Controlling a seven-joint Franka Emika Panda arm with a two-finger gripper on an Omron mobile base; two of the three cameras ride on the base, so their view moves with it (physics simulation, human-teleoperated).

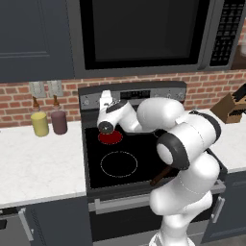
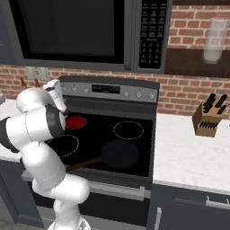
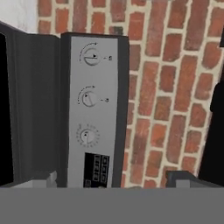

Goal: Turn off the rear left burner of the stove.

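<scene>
**Three knobs in front of the hand, rear left burner glowing red**

Three knobs (image 3: pixel 89 98) sit in your hand view on the grey control panel (image 3: pixel 92 175), rolled sideways so they run in a column, with the dark display (image 3: pixel 97 168) just past the last one. Brick wall (image 3: pixel 166 87) takes up the right of that view.

Your target, the rear left burner (image 1: pixel 110 138), is lit red at the back left of the stove (image 1: pixel 144 158), right under the arm's wrist. From the right base view the same red disc (image 2: pixel 76 121) peeks out just beside the arm's elbow.

The gripper (image 1: pixel 105 98) is up at the left end of the panel. You can make out two grey finger tips (image 3: pixel 43 179) at the bottom corners of the hand view, spread wide with nothing between them, so the jaws are open.

Stuff around you:
- a dark pan (image 2: pixel 119 154) on the front right zone, its handle pointing toward the robot's base
- the front left zone (image 1: pixel 118 163), plain black
- the rear right zone (image 2: pixel 128 130), also black
- two bottles, yellow (image 1: pixel 39 122) and maroon (image 1: pixel 59 120), on the left counter (image 1: pixel 38 168), well apart from the stove
- a knife block (image 2: pixel 207 119) on the right counter
- a microwave (image 2: pixel 81 31) overhead

The arm's own bulk hides much of the cooktop in the left base view.
</scene>
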